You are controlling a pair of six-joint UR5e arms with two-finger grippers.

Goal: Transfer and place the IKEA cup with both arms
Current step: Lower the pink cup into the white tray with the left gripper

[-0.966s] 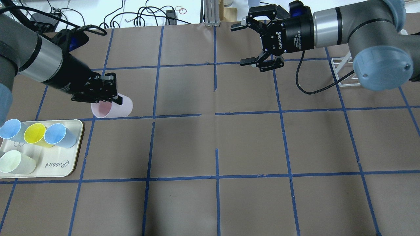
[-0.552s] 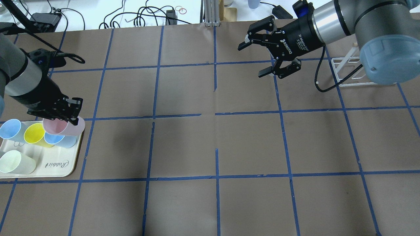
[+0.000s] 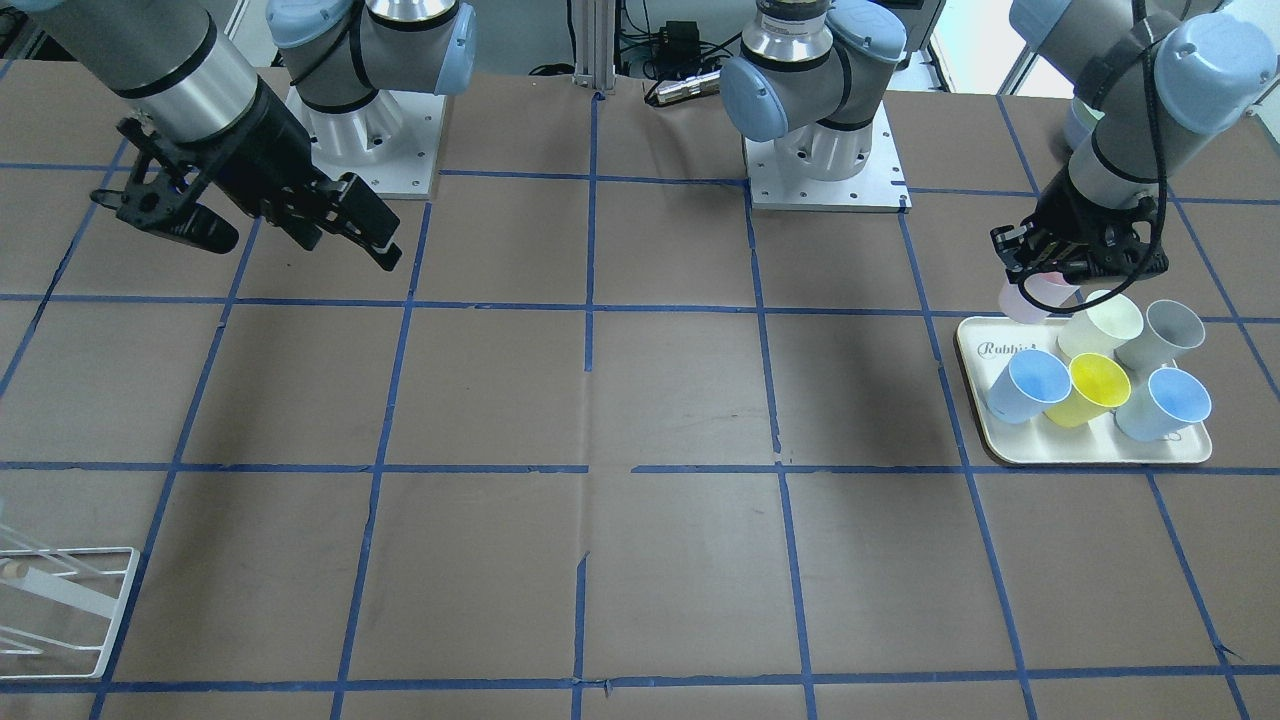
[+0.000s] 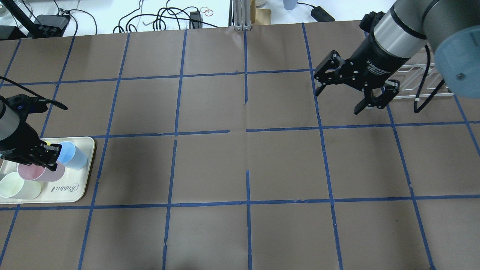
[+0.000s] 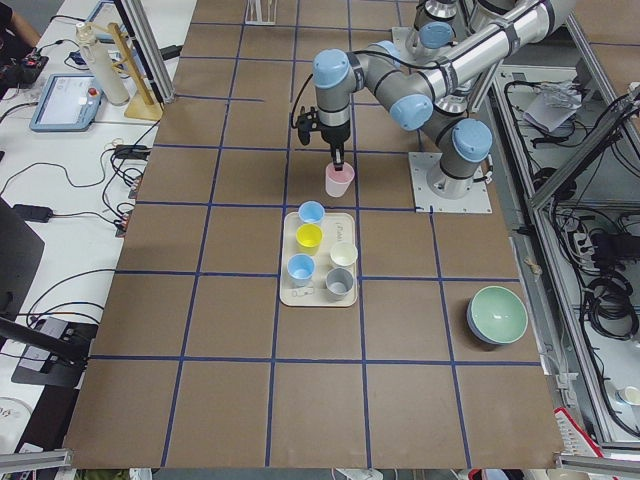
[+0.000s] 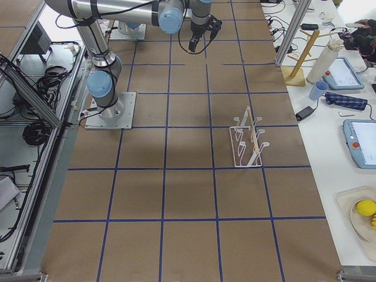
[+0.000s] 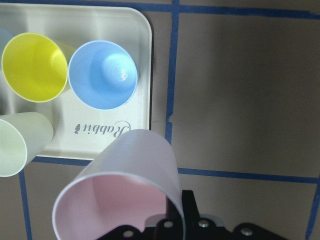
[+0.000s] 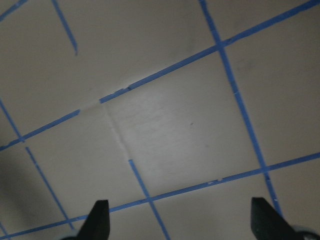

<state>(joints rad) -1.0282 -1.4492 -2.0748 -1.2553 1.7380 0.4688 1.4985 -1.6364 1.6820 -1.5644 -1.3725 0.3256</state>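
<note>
The pale pink IKEA cup (image 4: 39, 172) hangs tilted in my left gripper (image 4: 37, 155), which is shut on its rim. It is held above the near corner of the cream tray (image 4: 71, 195). It also shows in the front view (image 3: 1035, 297), the left wrist view (image 7: 125, 185) and the left side view (image 5: 339, 181). My right gripper (image 4: 337, 101) is open and empty, far away over the table's right half. It also shows in the front view (image 3: 300, 250), and its wrist view shows only the paper and blue tape.
The tray holds a light blue cup (image 4: 73, 154), a cream-white cup (image 4: 17, 186), a yellow cup (image 3: 1097, 385), a grey cup (image 3: 1165, 335) and a second blue cup (image 3: 1165, 403). A white wire rack (image 4: 420, 80) stands at the right. A green bowl (image 5: 497, 315) sits beyond the tray.
My left gripper has carried the pink cup left and toward me, from the open table to above the tray. My right gripper has swung right and turned, still open.
</note>
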